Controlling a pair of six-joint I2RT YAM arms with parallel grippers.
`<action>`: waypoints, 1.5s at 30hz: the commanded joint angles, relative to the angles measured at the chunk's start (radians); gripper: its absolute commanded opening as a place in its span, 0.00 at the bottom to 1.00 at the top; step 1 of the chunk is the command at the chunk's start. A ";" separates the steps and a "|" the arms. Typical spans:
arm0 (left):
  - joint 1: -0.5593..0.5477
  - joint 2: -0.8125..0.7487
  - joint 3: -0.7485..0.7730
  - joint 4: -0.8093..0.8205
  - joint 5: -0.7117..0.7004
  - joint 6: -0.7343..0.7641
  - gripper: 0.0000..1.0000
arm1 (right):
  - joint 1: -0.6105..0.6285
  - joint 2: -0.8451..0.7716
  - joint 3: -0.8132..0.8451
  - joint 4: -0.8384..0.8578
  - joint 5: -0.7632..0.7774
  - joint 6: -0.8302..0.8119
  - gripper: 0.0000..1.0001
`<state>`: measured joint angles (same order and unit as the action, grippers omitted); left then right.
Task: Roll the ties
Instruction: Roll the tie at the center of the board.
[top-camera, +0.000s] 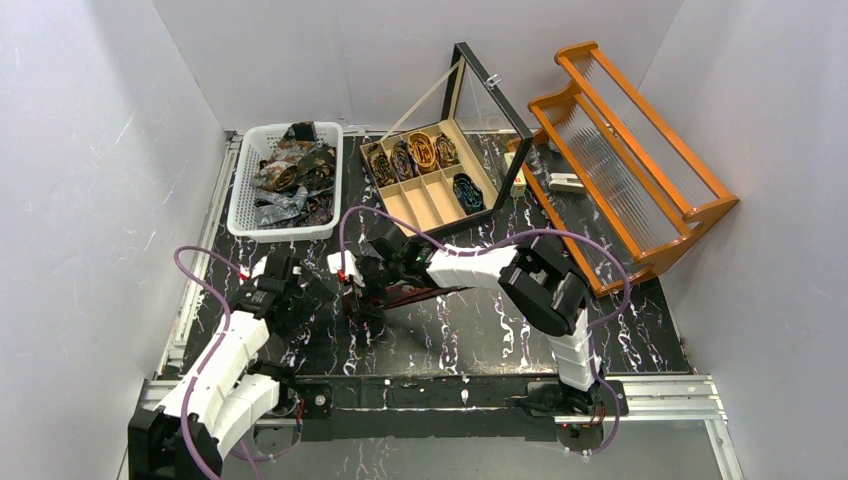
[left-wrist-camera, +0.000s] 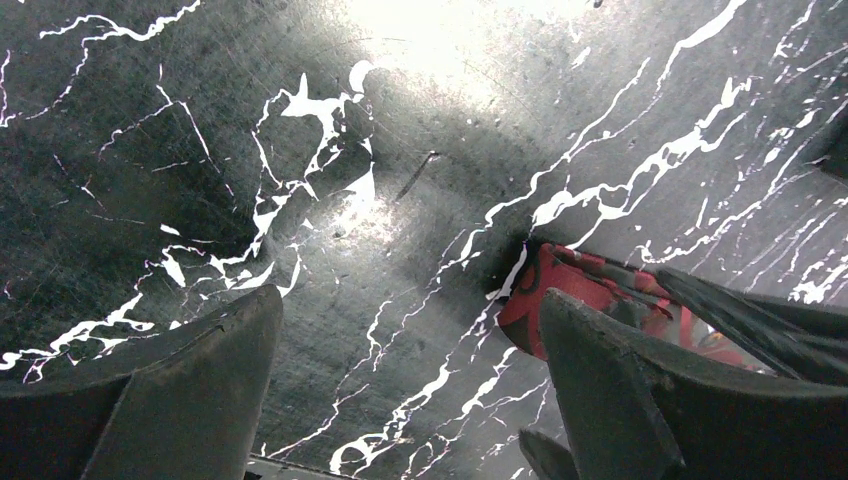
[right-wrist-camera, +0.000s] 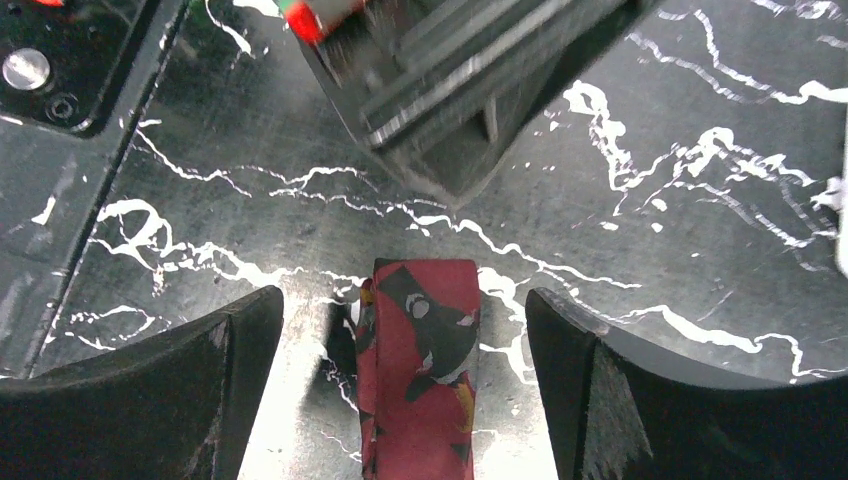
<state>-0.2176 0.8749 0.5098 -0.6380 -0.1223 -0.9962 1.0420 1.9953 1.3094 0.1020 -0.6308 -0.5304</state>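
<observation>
Red tie (right-wrist-camera: 420, 370), one, flat; five coils (top-camera: 422, 150) boxed.

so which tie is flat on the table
The red tie at the right end effector; the rest sit coiled in the box or heaped in the basket.

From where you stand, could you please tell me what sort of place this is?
Probably a robot test cell: plain white walls box in a black marbled table holding staged props, a basket of ties and a compartmented wooden box.

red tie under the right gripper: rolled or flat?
Flat: the red tie lies as an uncoiled strip between the right gripper and its open jaws.
</observation>
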 joint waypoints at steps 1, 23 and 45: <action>0.007 -0.063 -0.001 -0.057 -0.014 -0.015 0.97 | -0.002 0.036 0.040 -0.053 -0.029 -0.046 0.99; 0.008 -0.111 -0.011 -0.035 0.015 -0.006 0.97 | 0.022 0.140 0.045 -0.018 0.064 0.002 0.72; 0.007 -0.154 -0.031 -0.033 0.038 -0.030 0.97 | 0.079 0.032 -0.109 0.007 0.127 -0.027 0.88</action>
<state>-0.2169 0.7357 0.4847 -0.6540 -0.0925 -1.0199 1.1194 2.0277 1.1709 0.2447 -0.4946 -0.4606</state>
